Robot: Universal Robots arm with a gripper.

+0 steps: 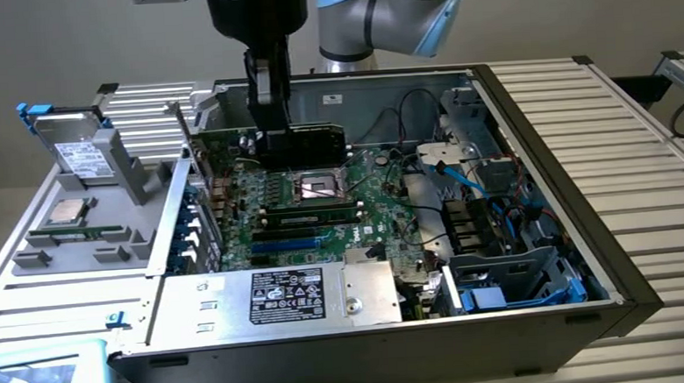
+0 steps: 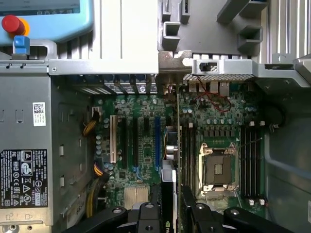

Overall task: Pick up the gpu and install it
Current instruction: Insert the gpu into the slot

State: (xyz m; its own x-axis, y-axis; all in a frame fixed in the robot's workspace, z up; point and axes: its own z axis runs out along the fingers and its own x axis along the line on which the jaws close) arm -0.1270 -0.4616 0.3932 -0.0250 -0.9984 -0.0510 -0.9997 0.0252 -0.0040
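Closest to your outside camera sits the silver power supply (image 1: 207, 306), well to the near side of the processor socket (image 1: 318, 187), where it leaves the board open from above. Between it and the socket stand the memory sticks (image 1: 308, 216), upright in their slots on the green motherboard (image 1: 373, 209). Above the board, on the power supply's side of the socket, hangs the gpu (image 1: 311, 145), upright with its long edge down. I judge you have it that way because its connector edge must go straight down into a slot. Your pincer (image 1: 271, 135) is clamped on the card's upper edge, one finger on each face, which leaves the lower edge free to meet the board. That edge is not seated in a slot but still hangs above the board. Farthest from the socket rises the arm (image 1: 385, 14), reaching down over the back wall of the open case (image 1: 548, 102).
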